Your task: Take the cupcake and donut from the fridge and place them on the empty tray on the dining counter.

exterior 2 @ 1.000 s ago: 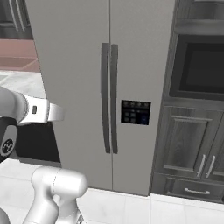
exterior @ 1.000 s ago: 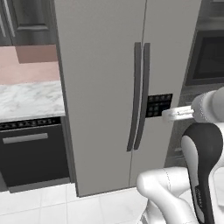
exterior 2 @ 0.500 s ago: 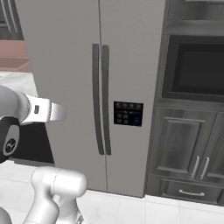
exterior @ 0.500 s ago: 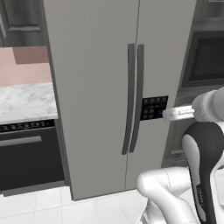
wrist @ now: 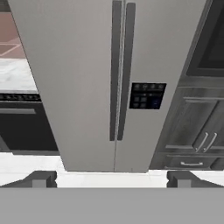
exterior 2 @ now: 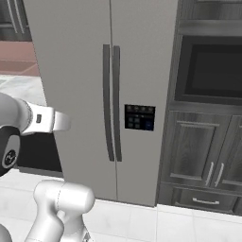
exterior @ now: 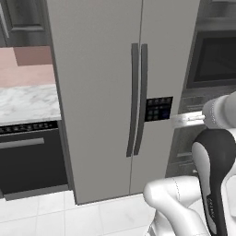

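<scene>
Gripper (wrist: 111, 178) jaws stand spread wide with nothing between them, the two dark tips far apart at the bottom of the hand view and aimed at the fridge (wrist: 109, 83). Over the last second the whole picture has shifted in both base views: the fridge has stayed about the same size and slid across the frame, which reads as the base shifting to the right, not as anything in the kitchen moving. Both doors are shut, the long dark handles (exterior: 137, 99) side by side at the centre seam, with the dark control panel (exterior 2: 139, 117) on the right-hand door. Cupcake and donut are presumably behind those doors, so neither can be seen. By my judgement the task is at its very start: the approach is nearly done, and the next step is to reach a handle and pull a door open.
</scene>
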Motion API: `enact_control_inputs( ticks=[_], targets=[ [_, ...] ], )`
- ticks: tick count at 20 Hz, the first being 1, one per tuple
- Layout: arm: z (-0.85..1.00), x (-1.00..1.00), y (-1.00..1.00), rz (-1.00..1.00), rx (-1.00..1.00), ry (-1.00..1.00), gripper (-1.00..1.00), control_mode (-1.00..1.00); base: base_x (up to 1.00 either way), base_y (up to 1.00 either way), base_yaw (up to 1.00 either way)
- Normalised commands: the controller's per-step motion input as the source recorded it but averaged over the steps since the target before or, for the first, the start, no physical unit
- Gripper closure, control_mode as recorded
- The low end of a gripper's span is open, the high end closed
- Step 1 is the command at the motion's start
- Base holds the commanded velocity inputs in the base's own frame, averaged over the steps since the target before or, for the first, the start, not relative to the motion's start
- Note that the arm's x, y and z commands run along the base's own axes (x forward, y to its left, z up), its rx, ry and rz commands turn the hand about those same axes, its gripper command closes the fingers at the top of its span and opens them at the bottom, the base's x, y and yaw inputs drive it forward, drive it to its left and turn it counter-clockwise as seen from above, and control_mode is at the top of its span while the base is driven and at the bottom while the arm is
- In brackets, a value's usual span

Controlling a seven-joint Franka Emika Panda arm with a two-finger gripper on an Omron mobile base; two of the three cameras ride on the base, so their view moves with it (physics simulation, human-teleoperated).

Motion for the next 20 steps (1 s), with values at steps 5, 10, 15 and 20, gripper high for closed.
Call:
enact_control_inputs(
  ticks=[5, 10, 15, 20],
  targets=[
    [-0.23, 0.76, 0.00, 0.00, 0.01, 0.01, -1.00, -1.00, 0.00, 0.00, 0.00],
    [-0.32, 1.00, 0.00, 0.00, 0.00, 0.04, -1.00, -1.00, 0.00, 0.00, 0.00],
    [-0.40, 1.00, 0.00, 0.00, 0.00, 0.06, -1.00, -1.00, 0.00, 0.00, 0.00],
    [-0.13, 0.94, 0.00, 0.00, 0.00, 0.09, -1.00, -1.00, 0.00, 0.00, 0.00]
  ],
)
